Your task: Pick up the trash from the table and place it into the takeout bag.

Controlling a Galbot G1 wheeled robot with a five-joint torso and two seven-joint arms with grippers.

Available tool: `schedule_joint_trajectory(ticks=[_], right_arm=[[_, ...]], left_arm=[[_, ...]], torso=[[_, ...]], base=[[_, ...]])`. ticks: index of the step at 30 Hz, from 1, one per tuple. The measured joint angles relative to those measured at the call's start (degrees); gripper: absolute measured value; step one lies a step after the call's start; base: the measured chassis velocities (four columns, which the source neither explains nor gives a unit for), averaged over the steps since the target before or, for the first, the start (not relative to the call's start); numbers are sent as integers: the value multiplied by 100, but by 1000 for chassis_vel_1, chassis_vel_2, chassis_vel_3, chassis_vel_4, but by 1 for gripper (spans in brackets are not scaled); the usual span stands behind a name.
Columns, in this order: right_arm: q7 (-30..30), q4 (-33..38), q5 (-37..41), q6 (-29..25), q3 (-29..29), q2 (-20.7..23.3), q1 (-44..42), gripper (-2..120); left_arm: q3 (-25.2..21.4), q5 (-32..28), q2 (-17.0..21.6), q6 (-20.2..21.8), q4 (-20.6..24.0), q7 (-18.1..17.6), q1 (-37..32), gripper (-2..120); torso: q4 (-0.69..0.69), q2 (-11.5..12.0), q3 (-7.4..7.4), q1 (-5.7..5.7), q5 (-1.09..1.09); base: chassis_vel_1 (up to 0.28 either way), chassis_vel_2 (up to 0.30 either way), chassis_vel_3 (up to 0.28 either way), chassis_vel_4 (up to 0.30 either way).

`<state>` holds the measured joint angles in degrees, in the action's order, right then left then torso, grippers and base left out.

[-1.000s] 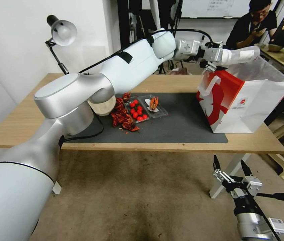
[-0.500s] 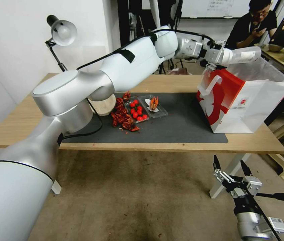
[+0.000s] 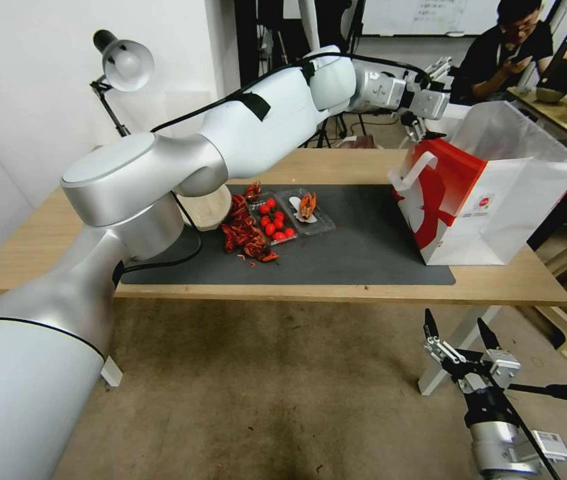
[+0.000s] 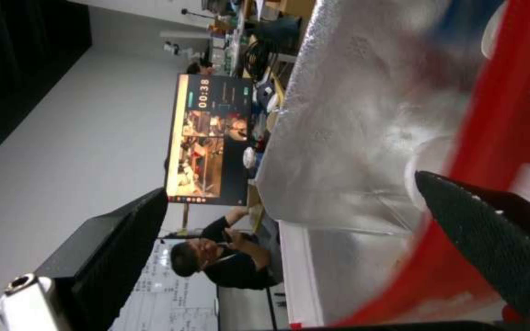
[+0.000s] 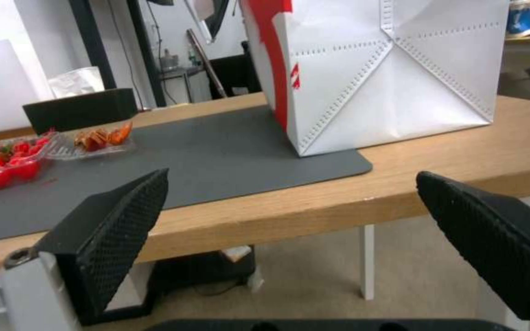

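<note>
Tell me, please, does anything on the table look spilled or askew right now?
Yes. Red scraps lie loose on the dark mat beside the clear trays, not contained. The takeout bag is standing straight.

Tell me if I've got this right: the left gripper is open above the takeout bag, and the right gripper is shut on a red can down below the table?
Not quite. The right gripper holds nothing: the right wrist view shows its fingers spread wide with only air between them. It is in front of the table edge, not below the table, and the left gripper is open above the takeout bag.
</note>
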<state>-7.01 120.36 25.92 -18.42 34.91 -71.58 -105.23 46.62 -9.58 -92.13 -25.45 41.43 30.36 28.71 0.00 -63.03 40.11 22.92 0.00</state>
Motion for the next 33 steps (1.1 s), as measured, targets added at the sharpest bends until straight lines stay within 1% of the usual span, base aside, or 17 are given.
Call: schedule_joint_trajectory(ticks=[6, 10, 13, 16, 17, 19, 20, 23, 24, 25, 27, 28, 29, 30, 31, 32, 33], right_arm=[[4, 3, 11, 0, -5, 5, 3, 100], [4, 6, 11, 7, -16, 5, 24, 100], [5, 8, 5, 22, -42, 5, 36, 100], [5, 11, -7, 25, -51, 5, 37, 100], [5, 16, -15, 25, -55, 20, 23, 100], [5, 28, -16, 20, -54, 54, -13, 100], [5, 28, -16, 20, -54, 54, -13, 100], [9, 21, 17, -2, -18, 93, -39, 100], [9, 21, 17, -2, -18, 93, -39, 100], [9, 10, 25, -4, -12, 94, -39, 100], [9, 6, 33, -4, -11, 95, -35, 100], [9, 6, 33, -4, -11, 95, -35, 100], [11, 6, 38, -4, -11, 96, -32, 100], [15, 6, 38, -2, -21, 101, -32, 100], [15, 6, 38, -2, -21, 101, -32, 100], [17, 7, 37, 1, -31, 111, -32, 100], [18, 7, 35, 4, -36, 119, -31, 100]], left_arm=[[-40, -90, 0, 5, -9, -8, 43, 100], [-161, -147, 0, -1, -43, 105, 37, 100], [-285, -414, 0, -25, -110, 222, -28, 100], [-417, -644, -1, 10, -182, 187, -122, 100], [-497, -764, 2, 88, -196, 64, -192, 100], [-513, -987, 5, 322, -83, -365, -319, 100], [-513, -987, 5, 322, -83, -365, -319, 100], [-483, -1541, 1, 989, 403, -1365, -602, 100], [-483, -1541, 1, 989, 403, -1365, -602, 100], [-480, -1684, 0, 1211, 565, -1628, -687, 100], [-487, -1815, 4, 1441, 749, -1905, -785, 100], [-487, -1815, 4, 1441, 749, -1905, -785, 100], [-557, -1918, 87, 1761, 1040, -2336, -952, 100], [-677, -2045, 294, 2065, 1381, -2787, -1158, 100], [-677, -2045, 294, 2065, 1381, -2787, -1158, 100], [-760, -2196, 515, 2334, 1677, -3208, -1338, 100], [-829, -2287, 629, 2479, 1826, -3395, -1429, 100]], torso=[[0, 0, 0, 0, 0], [0, 0, 0, 0, 0], [0, 0, 0, 0, 0], [0, 0, 0, 0, 0], [1, 0, 0, 0, 0], [3, 0, 0, 0, -1], [3, 0, 0, 0, -1], [-1, 0, 0, 0, -1], [-1, 0, 0, 0, -1], [-2, 0, 0, 0, 0], [-2, 0, 0, 0, 0], [-2, 0, 0, 0, 0], [-6, 0, 0, -1, 1], [-4, 0, 0, 0, 0], [-4, 0, 0, 0, 0], [0, 0, 0, 0, 0], [3, 0, 0, 0, 0]], base=[[0, 0, 0, 0], [0, 0, 0, 0], [0, 0, 0, 0], [0, 0, 0, 0], [0, 0, 0, 0], [0, 0, 0, 0], [0, 0, 0, 0], [0, 0, 0, 0], [0, 0, 0, 0], [0, 0, 0, 0], [0, 0, 0, 0], [0, 0, 0, 0], [0, 0, 0, 0], [0, 0, 0, 0], [0, 0, 0, 0], [0, 0, 0, 0], [0, 0, 0, 0]])
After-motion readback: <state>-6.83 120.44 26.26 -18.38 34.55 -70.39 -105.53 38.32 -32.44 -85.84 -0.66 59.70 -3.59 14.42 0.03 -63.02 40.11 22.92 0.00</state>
